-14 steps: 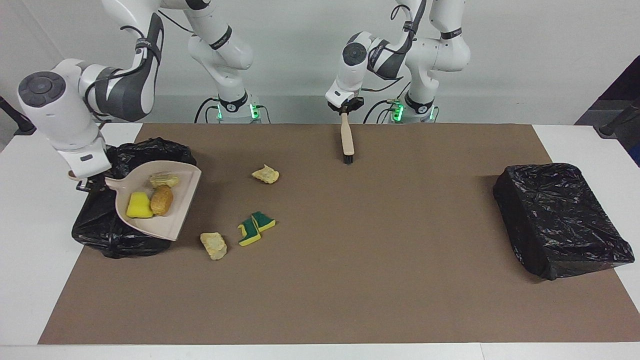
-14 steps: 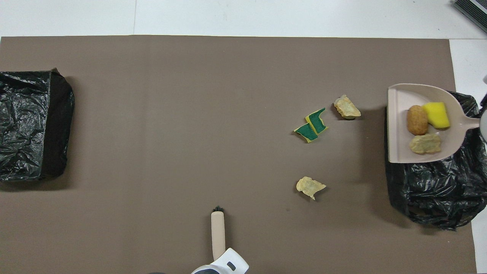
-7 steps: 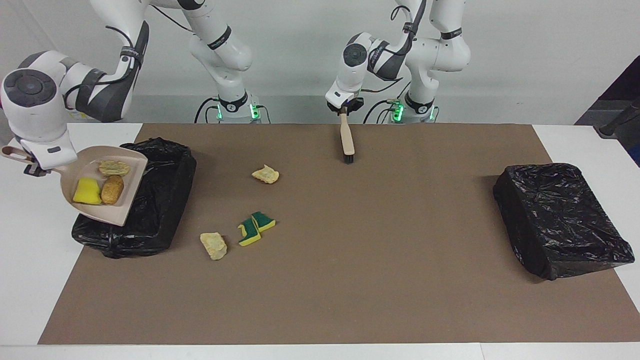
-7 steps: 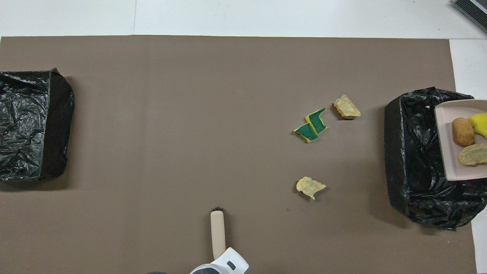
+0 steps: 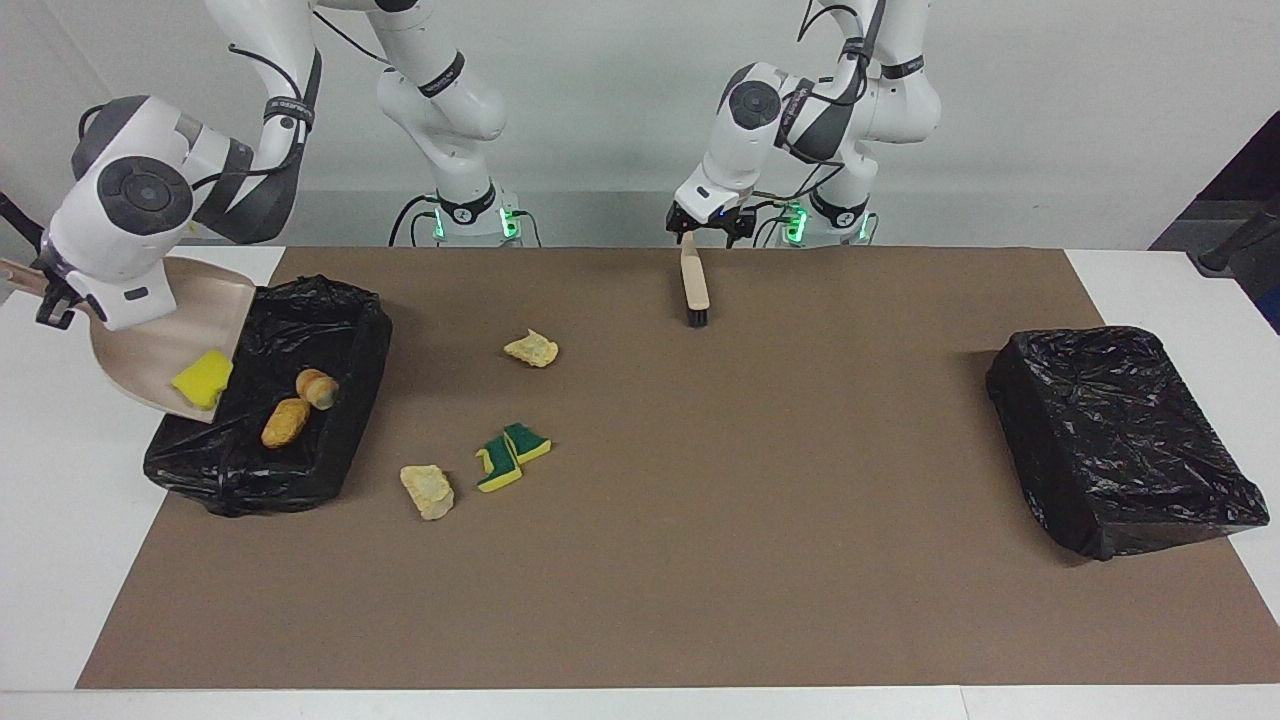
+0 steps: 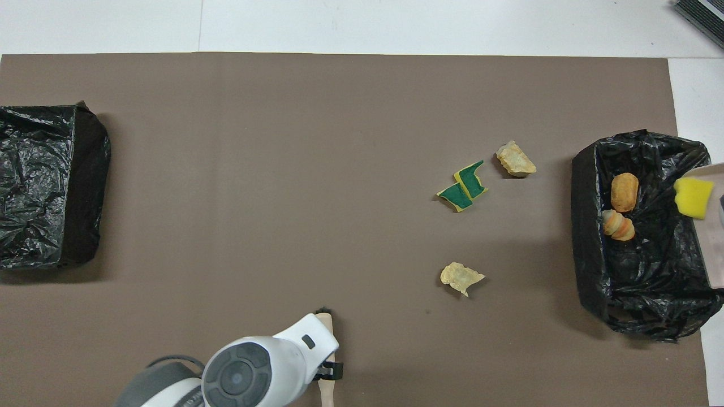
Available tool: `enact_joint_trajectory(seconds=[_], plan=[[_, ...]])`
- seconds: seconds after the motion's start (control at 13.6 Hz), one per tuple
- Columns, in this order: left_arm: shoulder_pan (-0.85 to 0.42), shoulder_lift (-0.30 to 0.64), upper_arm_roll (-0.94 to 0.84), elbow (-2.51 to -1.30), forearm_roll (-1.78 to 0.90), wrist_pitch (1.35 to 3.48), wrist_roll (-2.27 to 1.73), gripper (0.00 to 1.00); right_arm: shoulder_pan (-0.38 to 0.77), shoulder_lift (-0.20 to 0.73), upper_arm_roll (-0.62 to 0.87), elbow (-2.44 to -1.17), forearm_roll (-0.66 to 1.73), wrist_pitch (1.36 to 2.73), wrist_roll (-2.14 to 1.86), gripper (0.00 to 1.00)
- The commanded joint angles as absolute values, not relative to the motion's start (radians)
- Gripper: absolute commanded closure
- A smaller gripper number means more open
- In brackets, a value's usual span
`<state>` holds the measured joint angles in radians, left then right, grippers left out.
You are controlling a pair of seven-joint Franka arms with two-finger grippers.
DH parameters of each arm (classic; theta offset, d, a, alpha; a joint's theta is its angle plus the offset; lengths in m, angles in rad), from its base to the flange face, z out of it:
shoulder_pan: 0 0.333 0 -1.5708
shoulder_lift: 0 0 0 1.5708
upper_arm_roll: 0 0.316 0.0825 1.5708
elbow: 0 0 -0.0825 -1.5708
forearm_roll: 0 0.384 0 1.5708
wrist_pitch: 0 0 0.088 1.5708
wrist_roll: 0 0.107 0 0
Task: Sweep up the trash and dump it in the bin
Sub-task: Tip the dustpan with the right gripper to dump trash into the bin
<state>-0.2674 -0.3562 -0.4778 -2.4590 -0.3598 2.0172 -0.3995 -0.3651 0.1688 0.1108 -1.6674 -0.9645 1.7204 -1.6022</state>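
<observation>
Jaws of left gripper [image 5: 708, 222] stand apart above the brush [image 5: 694, 284] handle at the table's robot edge; right gripper [image 5: 50, 300], clamped on dustpan [image 5: 150, 350], tips yellow scrap [image 5: 203, 379] over bin [image 5: 340, 330].

Wide bare stretch of brown mat [image 5: 760, 480] mid-table, open to a passing gripper. Toward the right arm's end, loose sponge scraps [image 5: 512, 456] scattered beside a black-lined bin [image 5: 340, 400], tilted dustpan [image 5: 150, 350] over its rim. Brush [image 5: 694, 288] lying near the robots. Second black bin [image 5: 1120, 440] blocking the left arm's end.
</observation>
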Motion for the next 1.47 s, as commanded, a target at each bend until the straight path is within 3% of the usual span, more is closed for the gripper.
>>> enact_joint_trajectory(seconds=[0.0,0.37,0.59,0.74,1.03,1.4], plan=[[-0.256,-0.338,-0.324,-2.335,-0.22,1.904,-0.246,0.0,-0.371,0.124,0.123,-1.689,-0.942,1.692,-1.601,1.0],[-0.235,-0.189,-0.103,-1.975,-0.049,1.689,-0.072,0.0,-0.377,0.123,0.12,-1.635,-0.607,1.608,-1.537,1.0],[-0.215,-0.16,-0.034,-1.826,-0.043,1.618,0.009,0.0,-0.359,0.114,0.13,-1.644,-0.47,1.559,-1.354,1.0],[-0.164,-0.153,-0.031,-1.76,-0.014,1.579,0.055,0.0,-0.298,0.104,0.132,-1.66,-0.373,1.525,-1.184,1.0],[-0.108,-0.049,-0.037,-1.573,-0.014,1.46,0.1,0.0,-0.108,0.091,0.133,-1.671,-0.227,1.451,-0.751,1.0],[-0.078,-0.008,-0.04,-1.517,-0.015,1.463,0.135,0.0,0.07,0.121,0.133,-1.671,-0.069,1.515,-0.293,1.0]])
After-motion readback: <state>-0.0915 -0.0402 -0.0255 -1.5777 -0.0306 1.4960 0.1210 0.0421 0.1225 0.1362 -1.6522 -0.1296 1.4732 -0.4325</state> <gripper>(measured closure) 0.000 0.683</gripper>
